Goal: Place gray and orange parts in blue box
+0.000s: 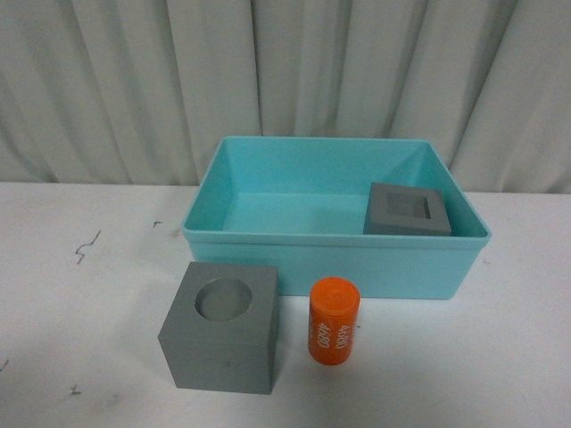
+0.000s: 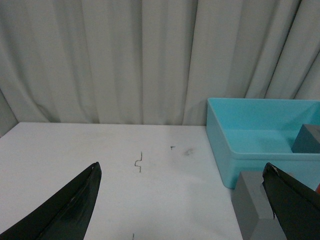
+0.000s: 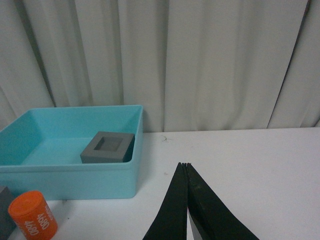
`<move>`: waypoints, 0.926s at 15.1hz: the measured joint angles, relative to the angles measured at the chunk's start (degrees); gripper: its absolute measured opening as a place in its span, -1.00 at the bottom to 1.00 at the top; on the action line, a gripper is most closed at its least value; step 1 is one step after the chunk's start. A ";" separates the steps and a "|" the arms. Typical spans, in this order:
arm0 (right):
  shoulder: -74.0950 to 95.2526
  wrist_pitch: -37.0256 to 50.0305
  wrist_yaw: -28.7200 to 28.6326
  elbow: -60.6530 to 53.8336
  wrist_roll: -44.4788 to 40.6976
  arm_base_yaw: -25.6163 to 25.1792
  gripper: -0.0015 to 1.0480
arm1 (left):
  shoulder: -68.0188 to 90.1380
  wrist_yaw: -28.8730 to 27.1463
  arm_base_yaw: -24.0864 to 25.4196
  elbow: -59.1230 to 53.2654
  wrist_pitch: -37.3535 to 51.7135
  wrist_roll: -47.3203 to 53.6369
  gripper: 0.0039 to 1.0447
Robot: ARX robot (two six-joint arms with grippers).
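**White desk (image 1: pixel 71 312), pale curtain (image 1: pixel 134 89): one cube boxed, two parts outside**

At mid-desk the blue box (image 1: pixel 357 263) holds the square-recess cube (image 1: pixel 408 209) against its right wall. The round-recess cube (image 1: pixel 221 328), partly hidden in the left wrist view, and the upright orange cylinder (image 1: pixel 334 320) stand side by side before the box. The left gripper (image 2: pixel 182 167) gapes empty. The right gripper (image 3: pixel 185 165) is pressed closed on nothing.

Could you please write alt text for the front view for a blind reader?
A turquoise box on a white table holds a gray cube with a square recess at its right side. Before the box stand a gray cube with a round recess and, to its right, an upright orange cylinder. A pale curtain hangs behind.
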 joint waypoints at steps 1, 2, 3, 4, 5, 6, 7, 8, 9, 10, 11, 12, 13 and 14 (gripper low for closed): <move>-0.68 -0.81 0.00 0.00 0.00 0.00 -0.96 | 0.00 0.00 0.00 0.00 0.00 0.00 0.88; -1.57 -1.73 0.00 0.00 0.00 0.00 -0.96 | 0.00 0.00 0.00 0.00 0.00 0.02 0.88; -2.29 -2.38 0.00 0.00 0.00 0.00 -0.97 | 0.00 0.00 0.00 0.00 0.00 0.00 0.88; -2.84 -2.89 0.00 0.00 0.00 0.00 -0.96 | 0.00 0.00 0.00 0.00 0.00 0.02 0.88; -3.30 -3.39 0.00 0.00 0.00 0.00 -0.96 | 0.00 -0.02 0.00 0.00 0.00 0.02 0.88; -4.02 -4.63 0.00 0.00 0.00 0.00 -0.96 | 0.00 0.00 0.00 0.00 0.00 0.00 0.88; -8.09 -11.15 -0.07 0.02 -0.02 0.00 -0.97 | 0.00 0.02 0.00 0.00 0.00 0.00 0.88; -13.27 -13.77 -0.13 0.04 0.00 0.00 -0.97 | 0.00 0.02 0.00 0.00 0.00 0.00 0.88; -13.25 -13.81 -0.13 0.02 -0.02 0.00 -0.74 | 0.00 -0.02 0.00 0.00 0.00 0.00 0.88; -13.25 -13.81 -0.13 0.02 -0.02 0.00 -0.60 | 0.00 0.00 0.00 0.00 0.00 0.00 0.88; -13.25 -13.81 -0.13 0.02 -0.02 0.00 -0.57 | 0.00 0.00 0.00 0.00 -0.02 0.00 0.88; -13.25 -13.84 -0.13 0.02 -0.02 0.00 -0.50 | 0.00 0.00 0.00 0.00 0.00 0.00 0.88; -13.25 -13.84 -0.13 0.02 -0.02 0.00 -0.46 | 0.00 0.00 0.00 0.00 0.00 0.00 0.88; -13.25 -13.84 -0.13 0.02 -0.02 0.00 -0.33 | 0.00 0.00 0.00 0.00 0.00 0.00 0.88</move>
